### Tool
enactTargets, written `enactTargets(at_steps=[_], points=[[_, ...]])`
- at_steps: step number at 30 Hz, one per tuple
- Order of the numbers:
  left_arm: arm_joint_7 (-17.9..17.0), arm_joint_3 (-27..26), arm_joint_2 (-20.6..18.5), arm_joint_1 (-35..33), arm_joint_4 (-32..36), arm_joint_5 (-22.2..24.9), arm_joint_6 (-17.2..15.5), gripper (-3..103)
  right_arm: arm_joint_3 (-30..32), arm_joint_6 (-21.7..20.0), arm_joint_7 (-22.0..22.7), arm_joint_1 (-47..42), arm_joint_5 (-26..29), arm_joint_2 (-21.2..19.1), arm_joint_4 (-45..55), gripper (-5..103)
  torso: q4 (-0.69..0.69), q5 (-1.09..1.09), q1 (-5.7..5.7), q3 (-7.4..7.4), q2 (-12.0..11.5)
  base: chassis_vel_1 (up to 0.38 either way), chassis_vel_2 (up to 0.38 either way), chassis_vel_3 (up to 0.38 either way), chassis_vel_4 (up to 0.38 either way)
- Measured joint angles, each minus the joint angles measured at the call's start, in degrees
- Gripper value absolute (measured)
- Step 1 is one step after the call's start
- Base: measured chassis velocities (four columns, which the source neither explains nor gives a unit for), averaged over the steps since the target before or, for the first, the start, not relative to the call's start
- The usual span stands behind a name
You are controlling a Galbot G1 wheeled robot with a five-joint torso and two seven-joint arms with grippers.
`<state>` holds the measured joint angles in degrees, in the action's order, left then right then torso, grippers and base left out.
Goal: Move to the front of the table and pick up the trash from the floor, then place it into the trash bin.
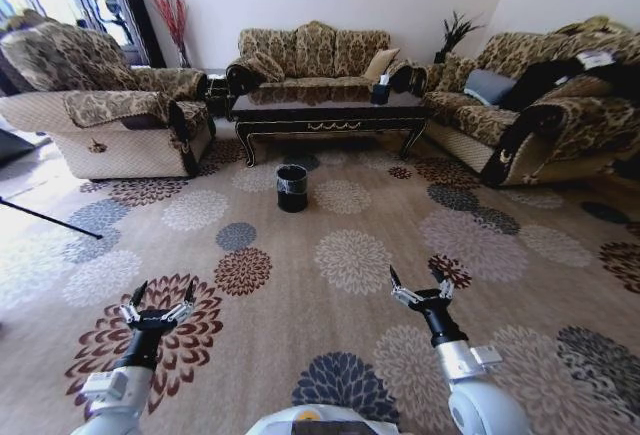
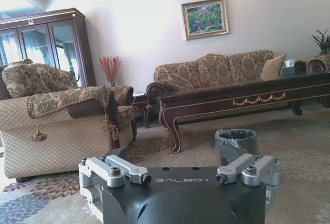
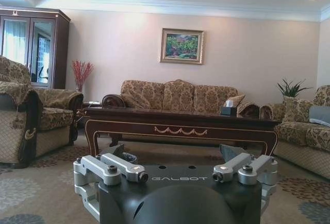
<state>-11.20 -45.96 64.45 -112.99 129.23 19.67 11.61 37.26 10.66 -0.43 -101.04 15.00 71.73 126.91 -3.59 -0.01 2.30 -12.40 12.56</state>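
- Nearest, the left gripper [image 1: 158,303] and right gripper [image 1: 419,286] hover over the flowered carpet [image 1: 350,255], fingers spread, holding nothing.
- Farther off, the trash bin [image 1: 292,187] stands alone on open carpet.
- Just behind it, the table [image 1: 328,112] sits between armchair [image 1: 105,105] and sofas; a tissue box [image 1: 380,92] rests on it.

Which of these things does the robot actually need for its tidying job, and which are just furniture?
Needed: table, trash bin, left pincer and right pincer, both open.
Just there: sofas, tissue box, painting, cabinet.
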Motion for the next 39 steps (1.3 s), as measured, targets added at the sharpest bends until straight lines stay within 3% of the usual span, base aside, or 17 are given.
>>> enactTargets(at_steps=[14,39], points=[[0.00,0.00,0.00,0.00,0.00,0.00,0.00,100,0.00,0.00,0.00,0.00,0.00,0.00,0.00,100,0.00,0.01,0.77,-1.49,2.28,-0.007,-0.005,0.011,0.005],[0.00,0.00,0.00,0.00,0.00,0.00,0.00,100,0.00,0.00,0.00,0.00,0.00,0.00,0.00,100,0.01,0.01,2.58,-5.65,8.23,0.000,0.000,0.000,0.000]])
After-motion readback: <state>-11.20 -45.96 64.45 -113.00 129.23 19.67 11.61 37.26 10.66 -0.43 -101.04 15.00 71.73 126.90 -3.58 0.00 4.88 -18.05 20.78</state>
